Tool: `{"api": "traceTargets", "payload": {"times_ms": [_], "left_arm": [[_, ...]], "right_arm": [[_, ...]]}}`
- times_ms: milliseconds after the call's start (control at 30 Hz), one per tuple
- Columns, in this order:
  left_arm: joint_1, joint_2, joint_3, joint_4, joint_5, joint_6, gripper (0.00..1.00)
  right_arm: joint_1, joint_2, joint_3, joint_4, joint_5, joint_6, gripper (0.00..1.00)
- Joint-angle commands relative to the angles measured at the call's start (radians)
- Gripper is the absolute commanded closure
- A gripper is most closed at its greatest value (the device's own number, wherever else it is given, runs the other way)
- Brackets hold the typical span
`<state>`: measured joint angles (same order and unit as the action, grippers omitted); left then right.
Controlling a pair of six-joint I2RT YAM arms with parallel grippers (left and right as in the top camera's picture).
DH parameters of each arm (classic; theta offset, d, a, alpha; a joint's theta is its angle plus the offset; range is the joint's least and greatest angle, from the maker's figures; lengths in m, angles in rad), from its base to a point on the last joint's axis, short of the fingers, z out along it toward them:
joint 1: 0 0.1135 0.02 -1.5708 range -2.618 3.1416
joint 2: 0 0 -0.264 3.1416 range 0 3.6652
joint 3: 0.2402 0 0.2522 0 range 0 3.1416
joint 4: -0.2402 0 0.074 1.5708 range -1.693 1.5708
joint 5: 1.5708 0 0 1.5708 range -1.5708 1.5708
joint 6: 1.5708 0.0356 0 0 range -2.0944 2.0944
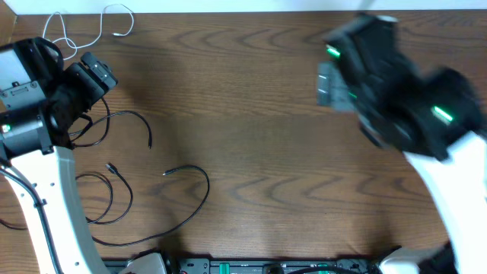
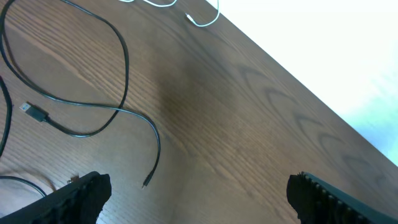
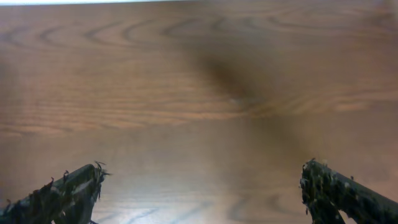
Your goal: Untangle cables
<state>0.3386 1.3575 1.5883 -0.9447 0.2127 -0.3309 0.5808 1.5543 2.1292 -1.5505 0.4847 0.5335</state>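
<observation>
Overhead, you see the white cable (image 1: 76,42) at the tabletop's (image 1: 266,152) far left corner, with black cables (image 1: 131,199) lying loose beside the left arm. Left wrist: left end effector (image 2: 199,196) spread above a black strand. Right wrist: right end effector (image 3: 202,190) spread over wood.

You see the thin white cable (image 2: 202,24) looped at the far left corner of the table (image 1: 266,152); the black cables (image 1: 208,190) lie in loose loops near its left edge.

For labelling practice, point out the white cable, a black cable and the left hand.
white cable (image 2: 204,25), left wrist view, its end loop.
black cable (image 2: 36,113), left wrist view, its plug.
left hand (image 2: 199,190), left wrist view, midway between fingertips.
</observation>
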Motion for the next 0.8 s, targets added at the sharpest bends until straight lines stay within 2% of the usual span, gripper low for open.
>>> {"api": "traceTargets", "payload": {"times_ms": [0,67,133,467,767], "left_arm": [[0.002,0.001,0.0,-0.009,0.015,0.02,0.04],[0.002,0.003,0.0,-0.009,0.015,0.02,0.04],[0.002,0.003,0.0,-0.009,0.015,0.02,0.04],[0.002,0.003,0.0,-0.009,0.015,0.02,0.04],[0.002,0.003,0.0,-0.009,0.015,0.02,0.04]], "right_arm": [[0.005,-0.052,0.0,-0.087,0.112,0.116,0.01],[0.012,-0.08,-0.003,-0.148,0.167,0.179,0.01],[0.025,-0.13,-0.046,-0.147,0.153,0.163,0.01],[0.069,-0.369,-0.399,-0.147,0.185,0.255,0.01],[0.068,-0.392,-0.54,-0.138,0.138,0.255,0.01]]}}
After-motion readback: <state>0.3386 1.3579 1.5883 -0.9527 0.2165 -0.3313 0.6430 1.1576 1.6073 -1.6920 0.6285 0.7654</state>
